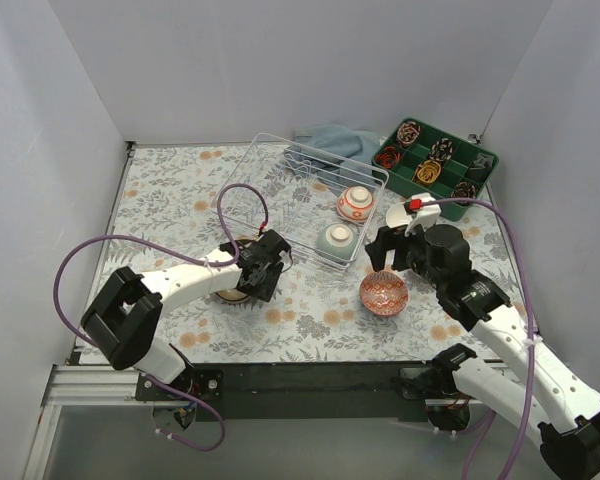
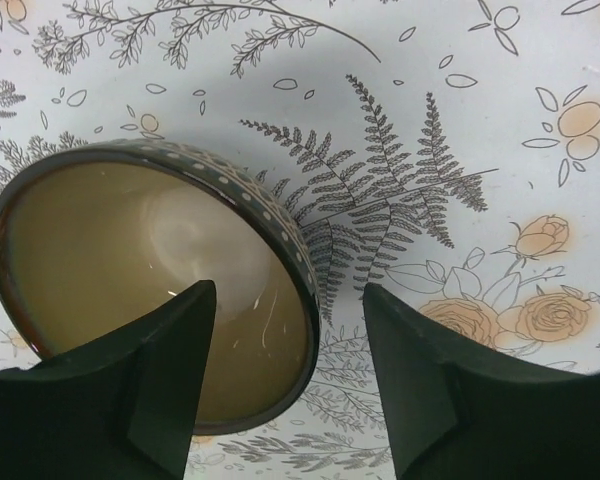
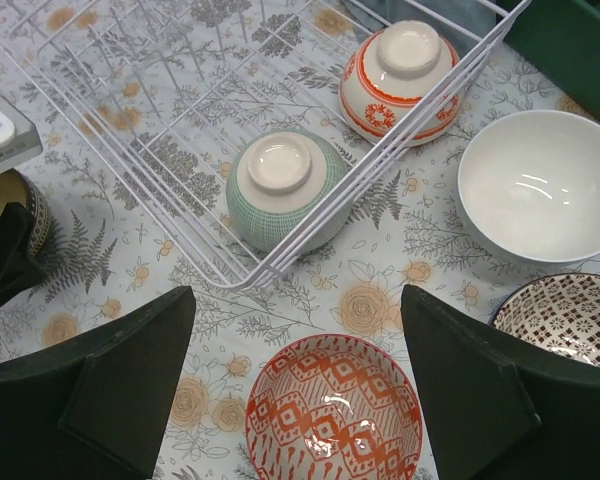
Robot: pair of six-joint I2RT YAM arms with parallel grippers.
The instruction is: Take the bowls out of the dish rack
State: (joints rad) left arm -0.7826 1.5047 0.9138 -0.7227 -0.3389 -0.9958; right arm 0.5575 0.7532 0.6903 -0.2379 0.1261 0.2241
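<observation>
The white wire dish rack (image 1: pixel 242 188) holds two upturned bowls: a red-and-white one (image 1: pixel 355 203) and a green one (image 1: pixel 336 240). Both show in the right wrist view, red-and-white (image 3: pixel 400 70) and green (image 3: pixel 285 190), inside the rack's corner (image 3: pixel 380 160). A dark bowl with a dotted rim and tan inside (image 2: pixel 150 290) sits on the table; my left gripper (image 2: pixel 290 320) is open, its jaws straddling that rim. My right gripper (image 3: pixel 295 300) is open and empty above a red patterned bowl (image 3: pixel 332 410), which sits on the table (image 1: pixel 384 293).
A white bowl (image 3: pixel 540 185) and a brown patterned bowl (image 3: pixel 570 320) sit on the table right of the rack, hidden under my right arm in the top view. A green compartment tray (image 1: pixel 440 165) and a blue cloth (image 1: pixel 330 140) lie at the back. White walls enclose the table.
</observation>
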